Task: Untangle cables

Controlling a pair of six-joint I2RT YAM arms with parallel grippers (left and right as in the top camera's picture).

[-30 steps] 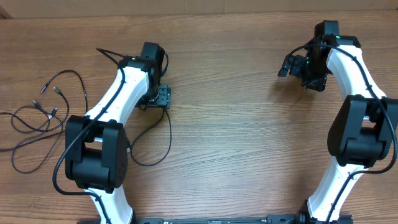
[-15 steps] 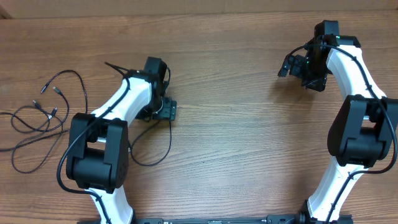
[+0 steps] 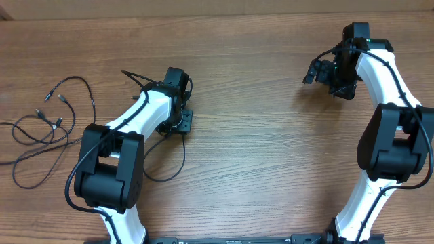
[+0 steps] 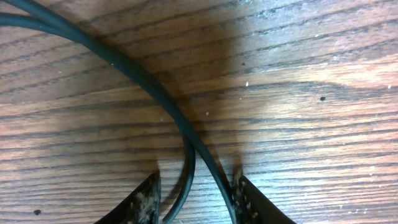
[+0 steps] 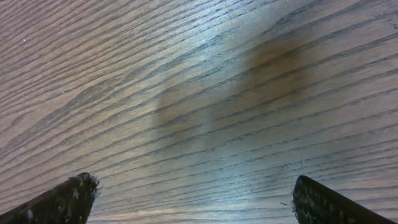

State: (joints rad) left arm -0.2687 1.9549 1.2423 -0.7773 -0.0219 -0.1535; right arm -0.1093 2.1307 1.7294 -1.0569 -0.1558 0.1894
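Several thin black cables (image 3: 47, 125) with small plug tips lie looped together at the table's left edge. Another black cable loop (image 3: 178, 166) runs on the wood from my left gripper (image 3: 182, 122) toward the left arm's base. In the left wrist view two strands of this cable (image 4: 143, 78) pass between the narrowed jaws of my left gripper (image 4: 196, 180). One strand touches the right finger (image 4: 249, 199). A gap shows beside the left finger (image 4: 146, 199). My right gripper (image 3: 313, 71) hangs wide open over bare wood at the far right, and the right wrist view shows the right gripper (image 5: 196, 186) holding nothing.
Both white arms rise from bases at the near edge, the left arm (image 3: 112, 163) and the right arm (image 3: 390, 135). A thin black wire (image 3: 135, 74) sticks out from the left arm near its wrist. The wooden table (image 3: 258, 156) spans the view.
My left gripper has moved right and slightly nearer along the table, and its jaws have narrowed around the cable strands. The cable loop has shifted with it. The right arm has not moved.
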